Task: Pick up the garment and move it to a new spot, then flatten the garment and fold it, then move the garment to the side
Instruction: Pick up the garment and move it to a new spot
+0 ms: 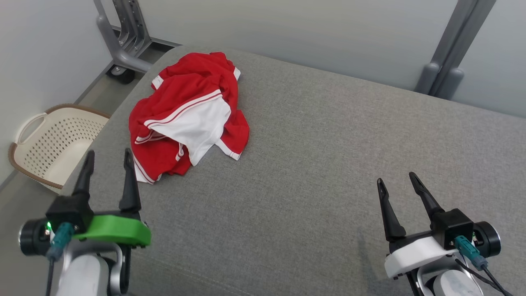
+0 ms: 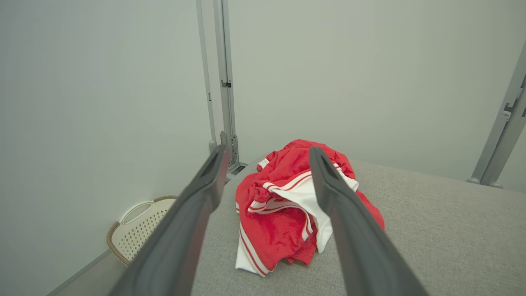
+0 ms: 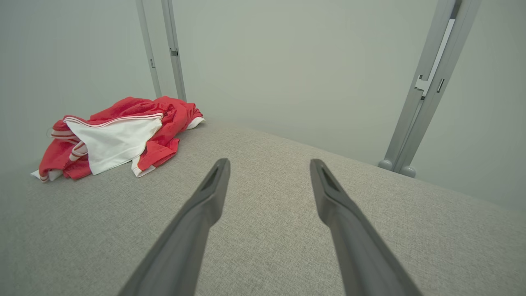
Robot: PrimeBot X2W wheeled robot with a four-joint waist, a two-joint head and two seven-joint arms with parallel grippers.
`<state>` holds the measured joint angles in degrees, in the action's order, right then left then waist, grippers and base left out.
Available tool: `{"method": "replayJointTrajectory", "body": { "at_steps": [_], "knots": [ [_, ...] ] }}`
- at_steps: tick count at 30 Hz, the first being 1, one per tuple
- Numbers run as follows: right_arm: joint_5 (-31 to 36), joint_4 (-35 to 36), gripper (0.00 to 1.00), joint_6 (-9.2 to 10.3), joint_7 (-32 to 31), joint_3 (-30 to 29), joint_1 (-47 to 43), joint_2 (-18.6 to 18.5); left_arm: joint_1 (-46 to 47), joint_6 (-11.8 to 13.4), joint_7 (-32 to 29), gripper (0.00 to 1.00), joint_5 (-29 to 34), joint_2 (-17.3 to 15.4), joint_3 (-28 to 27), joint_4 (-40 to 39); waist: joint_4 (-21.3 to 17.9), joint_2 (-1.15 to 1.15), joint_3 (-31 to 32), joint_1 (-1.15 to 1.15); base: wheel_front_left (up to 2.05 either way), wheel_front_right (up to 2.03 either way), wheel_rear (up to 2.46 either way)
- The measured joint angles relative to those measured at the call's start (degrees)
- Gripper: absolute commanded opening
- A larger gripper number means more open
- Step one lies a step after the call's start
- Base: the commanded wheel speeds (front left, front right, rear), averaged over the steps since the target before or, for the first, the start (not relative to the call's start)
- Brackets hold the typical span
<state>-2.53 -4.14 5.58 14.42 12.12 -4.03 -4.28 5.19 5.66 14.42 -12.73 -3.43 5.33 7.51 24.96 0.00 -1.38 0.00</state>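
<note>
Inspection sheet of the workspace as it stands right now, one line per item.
Surface: grey cloth-covered table, flat.
Job's things: red and white garment, crumpled in a heap at the far left of the table, not yet flattened or folded.
Clutter: nothing seen.
Grippers: left gripper, jaws open, holding nothing, just short of the garment. Right gripper, jaws open, holding nothing, well apart from the garment.
Cables: teal plug with a dark lead at the left wrist, and another at the right wrist. Both are away from the garment.
Surroundings: perforated cream basket on the floor left of the table. Grey metal posts stand by the pale wall.
</note>
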Motion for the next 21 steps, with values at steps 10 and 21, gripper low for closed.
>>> {"method": "replayJointTrajectory", "body": {
  "at_steps": [10,21],
  "knots": [
    [1.09,1.23,1.00,-1.02,0.00,0.53,2.84,-1.53,15.21,-4.89,-8.65,1.00,-3.85,-4.63,-1.48,3.54,-2.47,0.00,-3.74,0.00,0.00,0.00,0.00],
    [2.67,2.91,1.00,-2.12,0.01,0.82,6.45,-3.69,23.98,-6.12,-20.04,1.00,-8.12,-10.82,-7.24,14.67,-8.12,0.00,-10.17,0.00,0.00,0.00,0.00]
  ]
}}
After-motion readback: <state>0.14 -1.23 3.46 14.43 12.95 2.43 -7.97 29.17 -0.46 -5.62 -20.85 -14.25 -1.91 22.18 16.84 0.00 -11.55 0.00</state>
